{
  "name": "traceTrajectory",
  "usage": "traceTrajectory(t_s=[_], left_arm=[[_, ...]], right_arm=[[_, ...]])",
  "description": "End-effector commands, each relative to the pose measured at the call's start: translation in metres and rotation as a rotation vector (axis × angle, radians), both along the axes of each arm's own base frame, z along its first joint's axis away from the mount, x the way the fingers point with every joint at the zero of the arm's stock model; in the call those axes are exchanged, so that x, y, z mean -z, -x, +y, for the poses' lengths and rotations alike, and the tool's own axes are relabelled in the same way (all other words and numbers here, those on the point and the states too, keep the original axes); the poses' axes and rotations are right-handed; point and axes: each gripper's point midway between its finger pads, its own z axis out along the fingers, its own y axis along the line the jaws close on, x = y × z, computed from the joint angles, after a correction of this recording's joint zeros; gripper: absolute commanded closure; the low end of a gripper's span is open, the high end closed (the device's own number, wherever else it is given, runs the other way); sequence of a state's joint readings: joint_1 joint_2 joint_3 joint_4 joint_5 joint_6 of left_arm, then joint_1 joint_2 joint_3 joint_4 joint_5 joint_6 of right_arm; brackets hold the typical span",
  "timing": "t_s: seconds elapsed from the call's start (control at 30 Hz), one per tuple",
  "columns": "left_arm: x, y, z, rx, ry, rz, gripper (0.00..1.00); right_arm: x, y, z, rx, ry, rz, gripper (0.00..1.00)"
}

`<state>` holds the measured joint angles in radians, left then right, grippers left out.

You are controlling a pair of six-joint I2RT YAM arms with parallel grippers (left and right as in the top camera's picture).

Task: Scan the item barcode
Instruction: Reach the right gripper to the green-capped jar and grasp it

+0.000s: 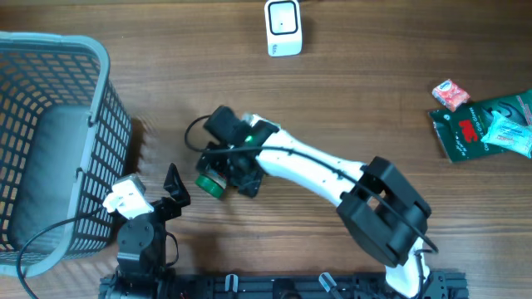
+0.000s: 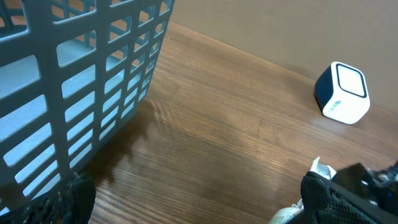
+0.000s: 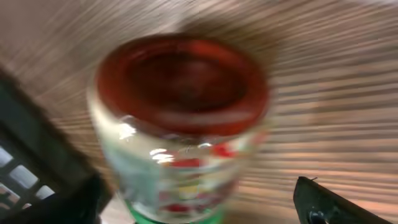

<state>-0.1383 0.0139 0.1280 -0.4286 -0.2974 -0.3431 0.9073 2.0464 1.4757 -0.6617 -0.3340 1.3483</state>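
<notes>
Jar (image 3: 180,124) lies on the table between my right gripper's (image 3: 196,190) wide-spread fingers, apparently ungrasped, my left gripper (image 2: 198,186) equally wide and empty, so carrying it to the scanner (image 1: 283,27) remains.

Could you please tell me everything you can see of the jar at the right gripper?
The jar looks like clear glass holding something dark red, with a printed label and a green lid. Blurred, its base faces the wrist camera. It seems to lie on the wooden table between the open fingers of the right gripper, untouched.
</notes>
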Motion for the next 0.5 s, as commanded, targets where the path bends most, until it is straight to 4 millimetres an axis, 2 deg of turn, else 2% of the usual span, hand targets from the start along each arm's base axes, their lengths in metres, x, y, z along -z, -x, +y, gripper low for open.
traceTrajectory(t_s=[0.0, 0.17, 0.3, 0.37, 0.4, 0.47], left_arm=[[-0.0008, 0.0001, 0.0007, -0.006, 0.004, -0.008, 0.0], [-0.0008, 0.0001, 0.0007, -0.006, 0.004, -0.008, 0.0], [-0.0008, 0.0001, 0.0007, -0.006, 0.005, -0.008, 0.0], [-0.0008, 0.0001, 0.0007, -0.006, 0.004, -0.008, 0.0], [-0.0008, 0.0001, 0.0007, -0.006, 0.004, -0.008, 0.0], [-0.0008, 0.0001, 0.0007, -0.006, 0.004, -0.008, 0.0]], right_arm=[[0.0188, -0.0046, 0.0057, 0.071, 0.046, -0.032, 0.0], [0.0244, -0.0078, 0.0013, 0.101, 0.12, -0.117, 0.01], [0.0244, -0.0088, 0.0022, 0.115, 0.117, -0.117, 0.26], [0.0241, -0.0071, 0.0034, 0.111, 0.11, -0.107, 0.45], [0.0239, -0.0062, 0.0041, 0.109, 0.107, -0.103, 0.5], [0.0234, -0.0044, 0.0051, 0.103, 0.099, -0.09, 0.51]])
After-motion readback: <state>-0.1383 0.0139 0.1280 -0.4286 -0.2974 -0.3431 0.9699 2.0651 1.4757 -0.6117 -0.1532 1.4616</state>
